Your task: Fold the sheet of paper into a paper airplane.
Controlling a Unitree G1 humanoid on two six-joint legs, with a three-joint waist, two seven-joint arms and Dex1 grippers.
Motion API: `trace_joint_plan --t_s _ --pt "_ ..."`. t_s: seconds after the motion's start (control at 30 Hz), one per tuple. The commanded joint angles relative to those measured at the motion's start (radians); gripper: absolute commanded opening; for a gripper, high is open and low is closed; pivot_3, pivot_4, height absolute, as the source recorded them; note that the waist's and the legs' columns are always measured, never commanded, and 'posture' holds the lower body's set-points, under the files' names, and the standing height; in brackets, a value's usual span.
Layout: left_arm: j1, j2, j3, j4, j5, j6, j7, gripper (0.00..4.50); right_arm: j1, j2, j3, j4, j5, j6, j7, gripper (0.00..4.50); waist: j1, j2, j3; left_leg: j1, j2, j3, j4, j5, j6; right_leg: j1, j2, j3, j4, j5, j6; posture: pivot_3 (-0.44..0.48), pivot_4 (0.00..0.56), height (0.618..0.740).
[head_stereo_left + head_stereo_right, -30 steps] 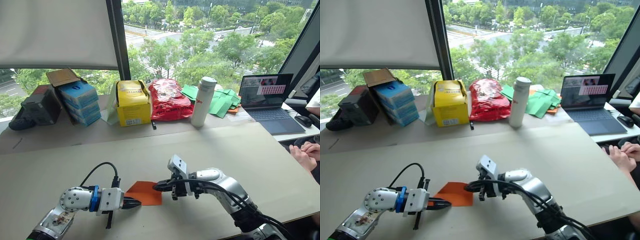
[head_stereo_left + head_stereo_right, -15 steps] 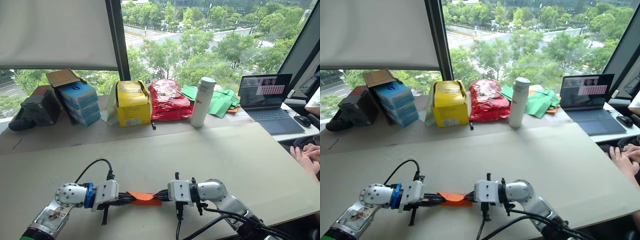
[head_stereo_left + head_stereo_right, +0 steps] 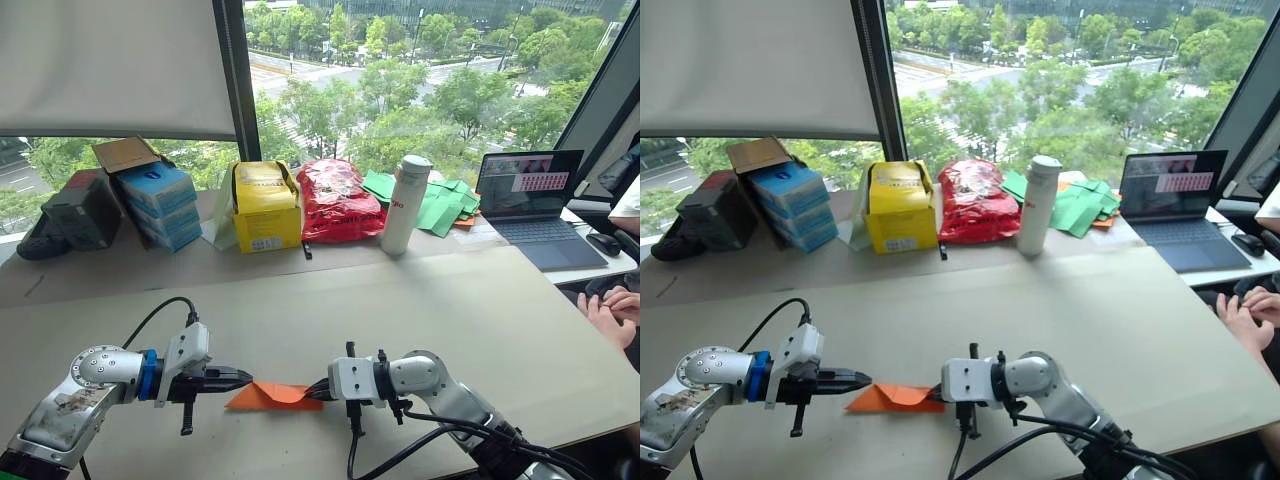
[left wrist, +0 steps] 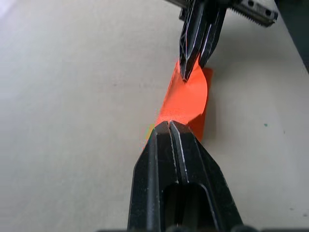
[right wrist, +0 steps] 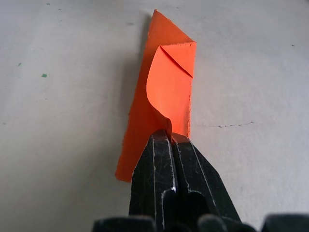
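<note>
You get bright daylight from the window (image 3: 420, 90) behind the worktop (image 3: 450, 300); shadows are soft, and wrist views blur slightly nearest the lens.

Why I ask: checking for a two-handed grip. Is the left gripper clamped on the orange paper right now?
No. The left gripper has its fingers shut just short of the sheet of paper, whose other end the right gripper pinches.
</note>
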Motion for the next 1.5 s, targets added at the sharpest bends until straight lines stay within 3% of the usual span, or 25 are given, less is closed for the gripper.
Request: trace_joint_plan --t_s 0.03,0.27,0.73,0.83,1.03,1.23,1.33,1.5 --pt "-0.049 -0.028 -0.016 -0.092 -0.036 0.087 0.053 0.0 0.003 -0.025 0.02 0.028 -0.062 0.068 0.003 0.03 0.0 0.0 0.0 0.0 0.0 0.0 0.0 0.0 0.0 0.0 0.0 0.0 0.0 0.0 0.0 0.0 0.15 0.74" --pt "-0.085 -0.098 -0.153 -0.112 0.07 0.111 0.108 0.0 -0.002 -0.024 0.029 0.007 -0.084 0.081 -0.01 0.03 0.0 0.0 0.0 0.0 -0.001 -0.001 0.0 0.0 0.0 0.001 0.0 0.002 -0.001 0.0 0.0 0.0 0.15 0.74" --pt "-0.028 -0.058 -0.248 0.035 0.289 -0.049 0.069 0.0 -0.014 -0.029 0.03 -0.031 -0.092 0.124 -0.005 0.03 0.001 0.0 0.0 -0.001 -0.001 -0.001 -0.001 0.0 0.0 0.0 0.0 0.002 -0.001 0.0 0.0 0.0 0.15 0.74" --pt "-0.019 -0.066 -0.25 0.059 0.301 -0.079 0.066 0.0 -0.019 -0.028 0.028 -0.042 -0.089 0.133 0.0 0.79 0.001 0.0 0.0 0.0 0.0 -0.001 -0.001 0.0 0.0 0.001 -0.001 0.002 -0.001 0.0 0.0 0.0 0.15 0.74" --pt "0.001 -0.071 -0.255 0.058 0.307 -0.103 0.069 0.0 -0.037 -0.024 -0.015 -0.119 -0.016 0.223 0.039 2.9 0.002 0.0 0.0 -0.002 0.0 -0.001 -0.001 -0.001 0.001 0.001 -0.001 0.002 -0.004 0.0 0.0 0.0 0.15 0.74" --pt "0.003 -0.066 -0.248 0.032 0.299 -0.087 0.072 0.0 -0.09 0.017 -0.134 -0.239 0.254 0.469 0.122 2.9 0.003 0.0 0.001 -0.009 -0.001 -0.002 -0.001 -0.002 0.003 -0.005 -0.002 0.001 -0.007 0.001 0.0 0.0 0.15 0.74" --pt "0.0 -0.068 -0.244 0.024 0.297 -0.078 0.073 0.0 -0.11 0.032 -0.139 -0.234 0.291 0.515 0.12 2.1 0.003 0.001 0.001 -0.01 -0.001 -0.002 -0.001 -0.002 0.003 -0.005 -0.002 0.001 -0.007 0.001 0.0 0.0 0.15 0.74" --pt "0.001 -0.07 -0.238 0.017 0.296 -0.071 0.08 0.0 -0.14 0.08 -0.072 -0.183 0.246 0.522 0.064 0.39 0.003 0.001 0.001 -0.01 -0.001 -0.001 -0.002 -0.002 0.003 -0.006 -0.002 0.001 -0.007 0.001 0.0 0.0 0.15 0.74"
